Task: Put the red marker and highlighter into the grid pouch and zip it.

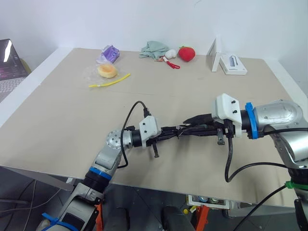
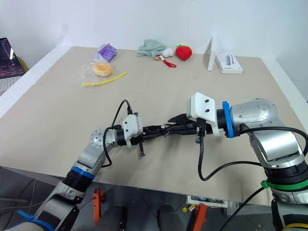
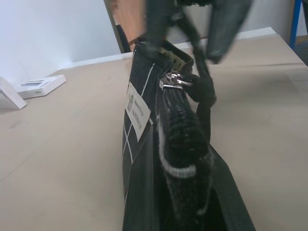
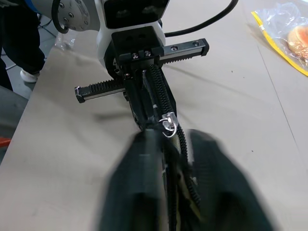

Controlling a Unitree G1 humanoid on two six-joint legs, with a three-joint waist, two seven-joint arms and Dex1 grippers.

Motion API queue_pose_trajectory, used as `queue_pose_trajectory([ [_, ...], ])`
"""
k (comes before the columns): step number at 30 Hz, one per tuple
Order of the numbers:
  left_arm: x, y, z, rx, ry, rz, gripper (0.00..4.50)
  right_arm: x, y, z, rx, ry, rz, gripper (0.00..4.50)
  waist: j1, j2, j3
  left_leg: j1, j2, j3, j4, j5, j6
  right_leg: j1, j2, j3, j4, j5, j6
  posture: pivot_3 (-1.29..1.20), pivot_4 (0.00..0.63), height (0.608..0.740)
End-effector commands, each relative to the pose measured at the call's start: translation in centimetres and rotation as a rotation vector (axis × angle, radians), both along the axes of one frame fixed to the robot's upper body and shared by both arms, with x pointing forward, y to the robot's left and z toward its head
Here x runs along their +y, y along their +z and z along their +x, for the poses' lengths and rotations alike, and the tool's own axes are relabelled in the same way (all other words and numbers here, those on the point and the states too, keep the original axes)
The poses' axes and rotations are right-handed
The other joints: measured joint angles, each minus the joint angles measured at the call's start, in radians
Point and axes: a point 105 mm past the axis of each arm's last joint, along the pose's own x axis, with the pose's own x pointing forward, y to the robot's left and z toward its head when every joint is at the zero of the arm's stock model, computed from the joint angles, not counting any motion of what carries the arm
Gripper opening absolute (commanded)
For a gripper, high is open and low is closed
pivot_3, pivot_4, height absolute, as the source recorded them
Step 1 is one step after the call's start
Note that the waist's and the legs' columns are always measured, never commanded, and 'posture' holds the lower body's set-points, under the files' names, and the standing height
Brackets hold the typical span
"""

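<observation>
The grid pouch (image 3: 144,144) is suspended edge-up between the two grippers, above the near-centre of the tabletop (image 1: 72,110), at roughly 6 o'clock from the strawberry plush (image 1: 186,53). The red marker and the highlighter are not identifiable on the tabletop; whether they lie inside the pouch cannot be told.

**Jaw state**
- Left gripper (image 1: 166,131): jaws clenched on one end of the grid pouch.
- Right gripper (image 1: 192,126): jaws partly open and closing near the end that the left gripper holds, in the area of the zipper pull (image 4: 168,120). The wrist view shows the black pull cord running between the fingers, but whether the cord or the fabric edge will be gripped cannot be told.

**Risks**
1. Slip at the zipper: if the right jaws hold only the cord loosely, a pull along the track would probably slide off without moving the slider.
2. Loss of anchor: the left grip covers a narrow strip of fabric. A hard pull could drag the pouch out and drop it.
3. Jamming: the fabric runs nearly straight between the grippers, but any slack cloth may catch in the teeth.

**Arm pose**
- Left arm: reaches from 7 o'clock, gripper near level, pointing toward 3 o'clock.
- Right arm: enters from 3 o'clock, forearm across the tabletop, gripper tilted slightly down toward 9 o'clock.
</observation>
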Motion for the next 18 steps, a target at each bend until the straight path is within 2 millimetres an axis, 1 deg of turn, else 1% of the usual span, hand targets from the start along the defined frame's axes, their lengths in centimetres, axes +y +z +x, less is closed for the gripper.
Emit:
queue_pose_trajectory([
  [1,-0.2,1.3,-0.5,-0.049,-0.012,-0.029,0.0,-0.2,0.9,0.1,-0.044,0.001,-0.005,0.02,0.0,0.0,0.0,0.0,0.0,0.0,0.0,0.0,0.0,0.0,0.0,0.0,0.0,0.0,0.0,0.0,0.15,0.73],
  [4,-0.2,1.3,-0.5,-0.05,-0.012,-0.029,0.0,-0.8,1.2,0.2,-0.051,-0.022,-0.011,0.02,0.0,0.0,0.0,0.0,0.0,0.0,0.0,0.0,0.0,0.0,0.0,0.0,0.0,0.0,0.0,0.0,0.15,0.73],
  [10,-0.2,1.4,-0.4,-0.052,-0.01,-0.028,0.0,-4.2,2.8,1.5,-0.095,-0.161,-0.005,0.02,0.0,0.0,0.0,0.0,0.0,0.0,0.001,0.0,0.0,0.0,0.0,0.0,0.0,0.0,0.0,0.0,0.15,0.73],
  [12,-0.1,1.4,-0.4,-0.053,-0.01,-0.027,0.0,-7.5,3.8,2.2,-0.122,-0.283,-0.016,0.02,0.0,0.0,0.0,0.0,0.0,0.0,0.001,0.0,0.0,0.0,0.0,0.0,0.0,0.0,0.0,0.0,0.15,0.73],
  [14,-0.1,1.3,-0.4,-0.053,-0.01,-0.026,0.0,-10.5,4.6,2.5,-0.14,-0.394,-0.023,0.02,0.001,0.0,0.0,0.0,0.0,0.0,0.001,0.0,0.0,0.0,0.0,0.0,0.0,0.0,0.0,0.0,0.15,0.73],
  [15,-0.1,1.3,-0.4,-0.053,-0.009,-0.026,0.0,-11.4,4.8,2.5,-0.145,-0.423,-0.028,0.02,0.002,0.0,0.0,0.0,0.0,0.0,0.001,0.0,0.0,0.0,0.0,0.0,0.0,0.0,0.0,0.0,0.15,0.73],
  [18,-0.1,1.3,-0.4,-0.053,-0.008,-0.025,0.0,-13.0,4.9,2.5,-0.152,-0.474,-0.04,0.02,0.0,0.0,0.0,0.0,-0.001,0.001,0.001,0.0,0.0,0.0,-0.001,0.0,0.0,0.0,0.0,0.0,0.15,0.73],
])
